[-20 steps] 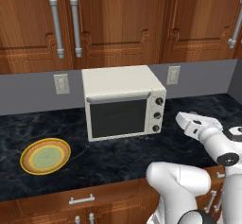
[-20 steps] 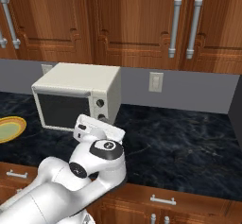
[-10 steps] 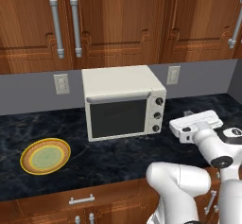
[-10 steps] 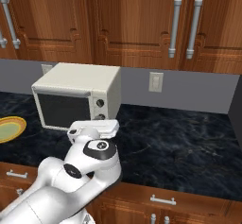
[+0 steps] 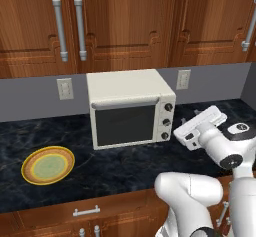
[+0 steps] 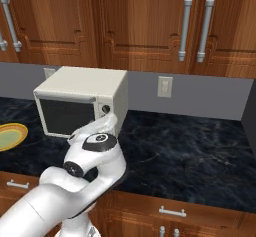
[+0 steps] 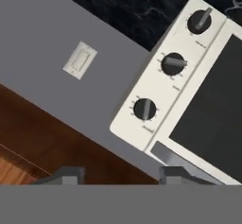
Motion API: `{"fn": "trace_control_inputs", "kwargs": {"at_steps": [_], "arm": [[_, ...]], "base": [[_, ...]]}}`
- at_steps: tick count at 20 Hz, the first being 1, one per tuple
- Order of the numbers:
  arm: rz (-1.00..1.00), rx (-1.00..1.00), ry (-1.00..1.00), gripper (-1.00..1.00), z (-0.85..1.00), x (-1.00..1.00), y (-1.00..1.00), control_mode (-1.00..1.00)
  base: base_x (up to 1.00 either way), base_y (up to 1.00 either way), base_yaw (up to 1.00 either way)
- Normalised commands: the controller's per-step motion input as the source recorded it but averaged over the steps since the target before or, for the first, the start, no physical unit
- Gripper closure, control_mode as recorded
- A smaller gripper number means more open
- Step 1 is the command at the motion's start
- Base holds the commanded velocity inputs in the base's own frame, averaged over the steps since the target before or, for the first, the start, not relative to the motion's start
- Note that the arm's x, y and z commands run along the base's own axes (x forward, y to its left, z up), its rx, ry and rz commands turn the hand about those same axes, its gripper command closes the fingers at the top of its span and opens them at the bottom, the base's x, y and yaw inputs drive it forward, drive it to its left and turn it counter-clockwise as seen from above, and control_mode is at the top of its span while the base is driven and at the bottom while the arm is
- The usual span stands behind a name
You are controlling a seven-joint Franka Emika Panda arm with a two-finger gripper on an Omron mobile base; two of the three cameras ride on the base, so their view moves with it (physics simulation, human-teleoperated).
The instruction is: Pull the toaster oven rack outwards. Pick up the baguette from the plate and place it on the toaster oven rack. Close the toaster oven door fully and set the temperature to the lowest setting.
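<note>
The cream-white toaster oven (image 5: 125, 88) stands on the dark counter with its toaster oven door (image 5: 125, 126) shut, the pale handle along the door's top edge. Three round knobs (image 5: 166, 122) run down its right side. They show close up in the hand view as knobs (image 7: 173, 63). My gripper (image 5: 179, 131) hovers just right of the knob panel and points at it. In the hand view the gripper (image 7: 118, 175) is open with nothing between its fingertips (image 7: 64, 173). The plate (image 5: 48, 165) lies at the counter's left with a bare green centre. The rack and baguette are hidden.
Wooden wall cabinets (image 5: 125, 26) hang above the oven. Wall outlets (image 5: 183, 79) sit on the grey backsplash on both sides of it. Dark marble counter (image 6: 190, 146) stretches to the right of the oven. Drawers (image 5: 85, 212) line the counter's front.
The hand has swung left and turned toward the oven's knob side. The jaws, shut before, now stand apart.
</note>
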Motion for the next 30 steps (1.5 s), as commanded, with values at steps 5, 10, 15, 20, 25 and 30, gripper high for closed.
{"fn": "trace_control_inputs", "kwargs": {"at_steps": [5, 10, 15, 20, 25, 30], "arm": [[0.06, -0.11, 0.17, -1.00, 0.00, 0.25, 0.00, -1.00], [0.06, -0.04, 0.08, -1.00, 0.05, 0.21, 0.00, -1.00], [0.04, 0.00, 0.00, -1.00, 0.12, 0.07, 0.00, -1.00], [0.01, 0.00, 0.00, -1.00, 0.00, 0.00, 0.00, -1.00], [0.03, -0.01, 0.00, -1.00, 0.00, 0.02, 0.05, -1.00], [0.03, 0.00, -0.04, -1.00, -0.08, 0.08, 0.14, -1.00]], "base": [[0.00, 0.00, 0.00], [0.00, 0.00, 0.00], [0.00, 0.00, 0.00], [0.00, 0.00, 0.00], [0.00, 0.00, 0.00], [0.00, 0.00, 0.00]]}}
